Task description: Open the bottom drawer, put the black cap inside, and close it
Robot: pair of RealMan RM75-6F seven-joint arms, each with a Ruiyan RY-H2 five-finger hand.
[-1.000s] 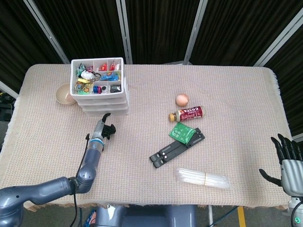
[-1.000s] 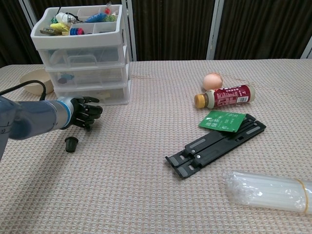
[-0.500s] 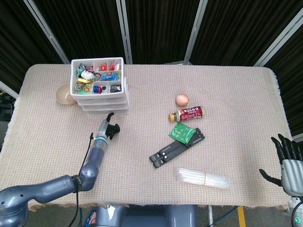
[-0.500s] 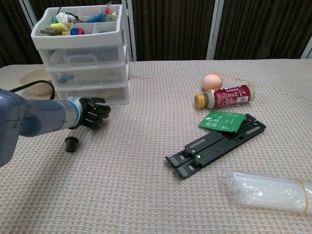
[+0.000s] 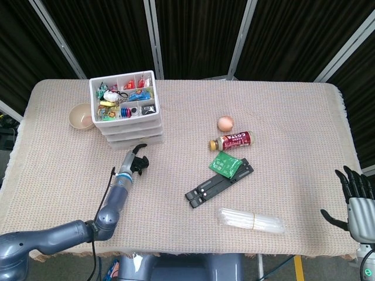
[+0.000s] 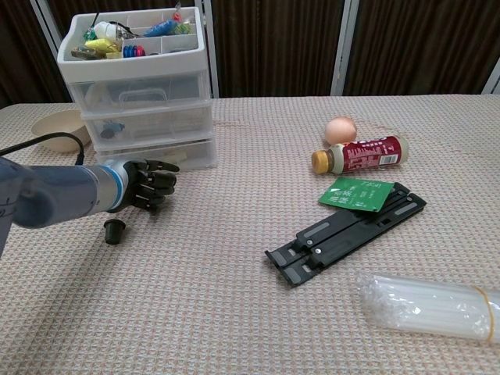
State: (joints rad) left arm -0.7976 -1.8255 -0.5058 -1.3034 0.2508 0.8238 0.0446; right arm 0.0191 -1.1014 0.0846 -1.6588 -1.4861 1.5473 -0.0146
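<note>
Black and small, the cap (image 6: 114,230) stands on the cloth (image 6: 234,312) at about six o'clock from the left hand (image 6: 148,184), just beside the wrist and nearer the robot, well in front of the drawers (image 6: 144,105). It sits upright, its long axis vertical, so no side is better for a grasp. The bottom drawer (image 6: 160,155) lies at roughly twelve o'clock from the fingers, close, and looks closed. Whether the fingertips touch its front cannot be told from either view. The hand holds nothing; its fingers are loosely curled and a little apart, pointing toward three o'clock in the chest view.

The right hand (image 5: 355,196) rests far off at the table's near right corner, fingers spread, empty. The left is plainly the nearer hand for both drawer and cap.

By my reading the first step is not done: the drawer must be pulled toward six o'clock, and the cap stands close to that path, so it may be nudged.

Only one label reads: "COSTA" on the bottle (image 5: 232,141) lying on its side below the egg (image 5: 225,123). The green packet (image 5: 225,163) carries print too small to make out.
</note>
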